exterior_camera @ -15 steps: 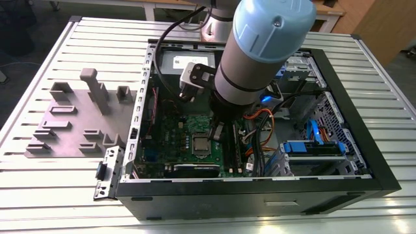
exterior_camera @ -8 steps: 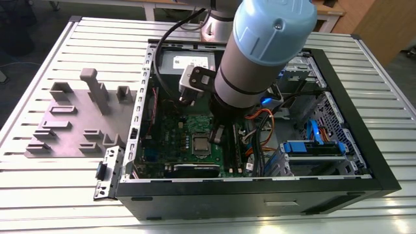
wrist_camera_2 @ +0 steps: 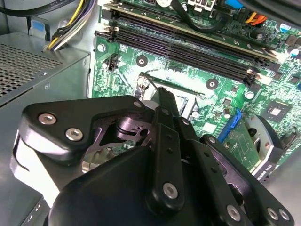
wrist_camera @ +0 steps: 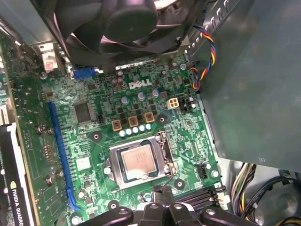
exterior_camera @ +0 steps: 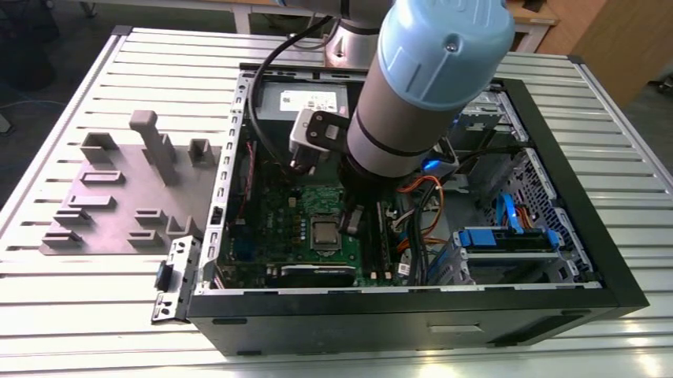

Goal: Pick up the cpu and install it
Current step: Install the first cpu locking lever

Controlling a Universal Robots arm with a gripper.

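Silver arm [exterior_camera: 405, 118], blue cap, black tool [wrist_camera_2: 160, 141].

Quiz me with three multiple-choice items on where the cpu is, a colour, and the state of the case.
1. Where is the cpu?
A. On the grey slotted tray outside the case
B. In the socket on the motherboard
C. Lifted in the gripper

2. What colour is the long slot beside the socket?
A. Red
B. White
C. Blue

3. How is the computer case?
A. Open, board exposed
B. Shut by a panel
C. Standing upright, half covered

Answers: 1 B, the first wrist view shows the chip lying flat inside the socket frame. 2 C, the slot is blue in that same view. 3 A, the exterior view looks straight down onto the board.
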